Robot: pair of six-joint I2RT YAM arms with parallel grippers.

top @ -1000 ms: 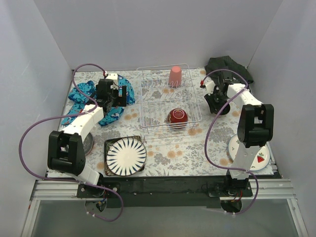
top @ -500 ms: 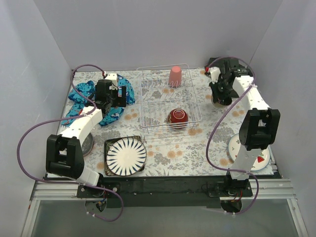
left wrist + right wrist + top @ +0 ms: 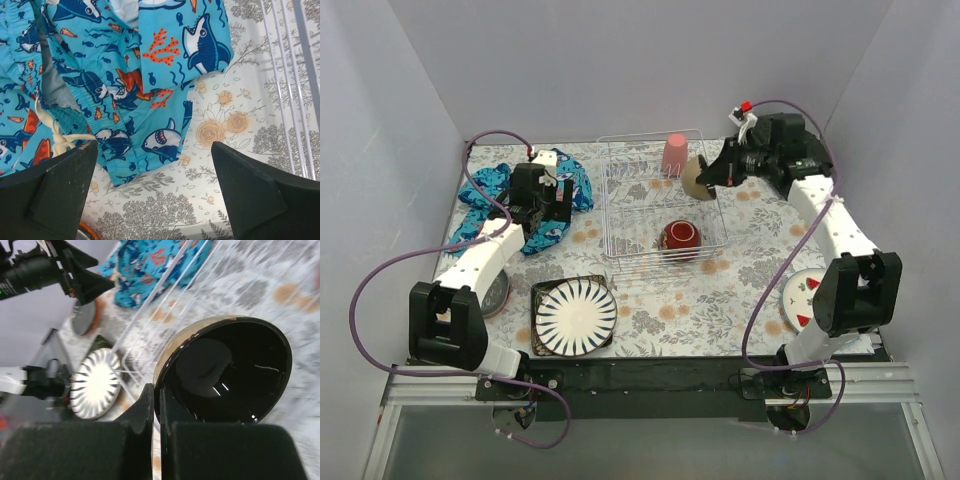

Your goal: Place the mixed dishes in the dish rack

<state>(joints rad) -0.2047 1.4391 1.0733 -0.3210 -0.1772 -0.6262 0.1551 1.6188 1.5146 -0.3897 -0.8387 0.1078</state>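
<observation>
My right gripper (image 3: 712, 172) is shut on the rim of the cream bowl (image 3: 696, 179), glossy black inside (image 3: 230, 370), and holds it tilted above the back right side of the white wire dish rack (image 3: 620, 215). In the right wrist view the gripper (image 3: 156, 390) pinches the rim. The pink cup (image 3: 675, 154) stands upside down at the rack's back. The dark red bowl (image 3: 680, 237) sits at its front right. My left gripper (image 3: 542, 205) is open and empty over the blue cloth (image 3: 125, 75). The black-striped white plate (image 3: 576, 314) lies on the dark square plate (image 3: 538, 292).
The watermelon-print plate (image 3: 810, 290) lies front right, partly under the right arm. The orange plate (image 3: 500, 290) lies front left, half hidden by the left arm. The blue cloth (image 3: 485, 190) is bunched at the back left. Grey walls close three sides.
My right arm has lifted the cream bowl from the back right of the table and swung it left to the rack's right side. The left arm has barely moved.
</observation>
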